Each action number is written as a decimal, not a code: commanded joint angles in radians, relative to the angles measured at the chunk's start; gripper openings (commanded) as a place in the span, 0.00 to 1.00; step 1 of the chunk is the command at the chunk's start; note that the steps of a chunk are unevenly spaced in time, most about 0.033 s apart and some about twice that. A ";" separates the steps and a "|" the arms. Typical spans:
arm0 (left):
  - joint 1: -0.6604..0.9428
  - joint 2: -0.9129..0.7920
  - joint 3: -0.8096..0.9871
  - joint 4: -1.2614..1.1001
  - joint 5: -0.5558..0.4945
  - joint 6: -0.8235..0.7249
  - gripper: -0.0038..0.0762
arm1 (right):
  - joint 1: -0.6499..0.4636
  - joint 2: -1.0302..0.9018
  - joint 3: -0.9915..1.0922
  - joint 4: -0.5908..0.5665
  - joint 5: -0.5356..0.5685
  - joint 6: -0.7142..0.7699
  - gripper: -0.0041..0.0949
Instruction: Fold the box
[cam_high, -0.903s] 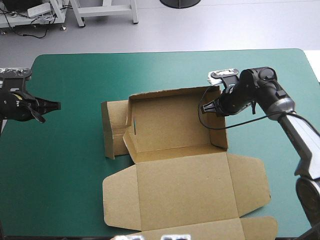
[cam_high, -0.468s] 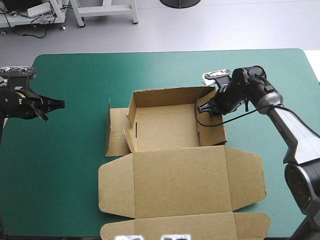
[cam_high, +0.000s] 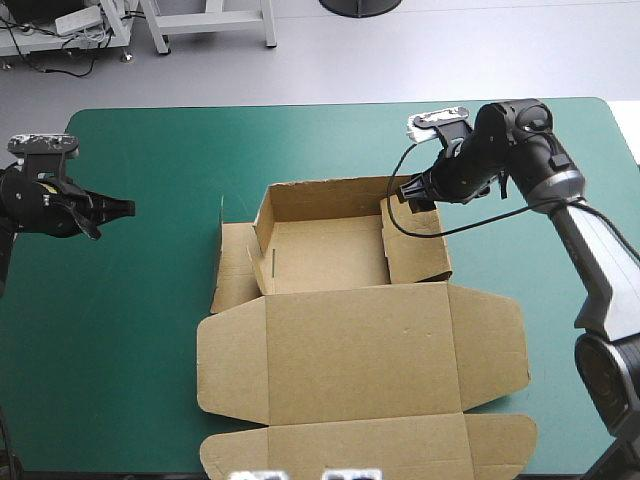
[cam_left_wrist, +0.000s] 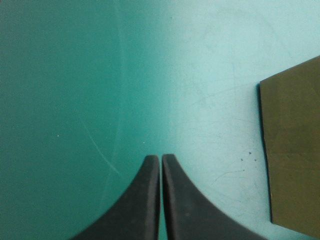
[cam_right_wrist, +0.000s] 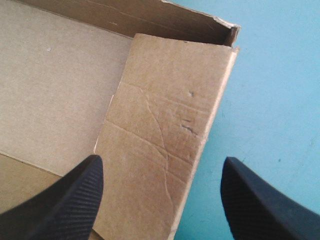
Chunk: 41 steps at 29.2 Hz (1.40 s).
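The box (cam_high: 340, 250) sits mid-table, lid (cam_high: 360, 350) flat toward me. My right gripper (cam_right_wrist: 160, 165) hangs spread above its right wall flap (cam_right_wrist: 165, 125). My left gripper (cam_left_wrist: 161, 159), pressed together, sits well apart. Risk: the untucked flap may spring outward, or a push slides the unbraced box.

Bright, even light; faint shadows
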<state>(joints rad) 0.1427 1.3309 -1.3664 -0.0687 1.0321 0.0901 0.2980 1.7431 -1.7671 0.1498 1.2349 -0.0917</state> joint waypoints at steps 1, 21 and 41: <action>0.003 -0.025 -0.023 -0.026 -0.049 0.011 0.05 | 0.009 -0.070 -0.011 -0.003 0.016 0.031 0.68; 0.003 0.004 -0.023 -0.094 -0.071 0.045 0.05 | 0.034 -0.011 0.107 -0.070 0.013 0.123 0.68; 0.003 0.006 -0.023 -0.077 -0.051 0.045 0.05 | 0.034 0.051 0.098 -0.077 0.015 0.068 0.03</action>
<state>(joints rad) 0.1427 1.3659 -1.3645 -0.1359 1.0187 0.1340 0.3338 1.8571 -1.6361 0.0775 1.2282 0.0110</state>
